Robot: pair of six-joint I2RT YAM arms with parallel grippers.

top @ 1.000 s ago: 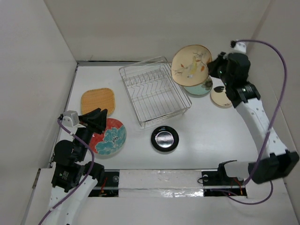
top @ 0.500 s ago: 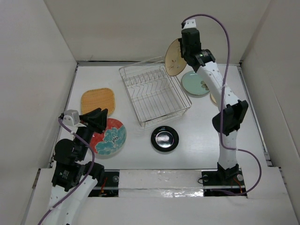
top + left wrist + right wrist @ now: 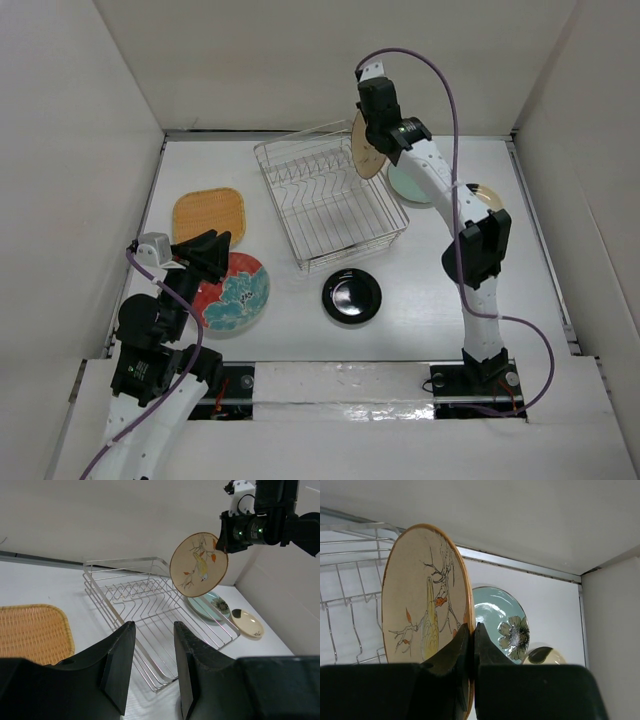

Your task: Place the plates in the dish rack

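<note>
My right gripper (image 3: 374,140) (image 3: 472,628) is shut on the rim of the beige leaf-patterned plate (image 3: 364,146) (image 3: 422,595) (image 3: 198,561), holding it on edge above the far right corner of the silver wire dish rack (image 3: 326,197) (image 3: 145,612). The rack holds no plates. The pale green plate (image 3: 405,185) (image 3: 502,622) and the small cream plate (image 3: 485,197) (image 3: 247,622) lie right of the rack. The black plate (image 3: 351,295) lies in front of it. The red flower plate (image 3: 236,292) and orange-tan woven plate (image 3: 208,214) (image 3: 30,632) lie on the left. My left gripper (image 3: 212,250) (image 3: 154,630) is open above the red plate.
White walls close in the table (image 3: 440,300) at the back and on both sides. The right arm's purple cable (image 3: 452,150) arcs over the right half of the table.
My right gripper has carried the leaf-patterned plate left from the table's right side to above the rack's far right corner, turning it on edge. The left arm has not moved.
</note>
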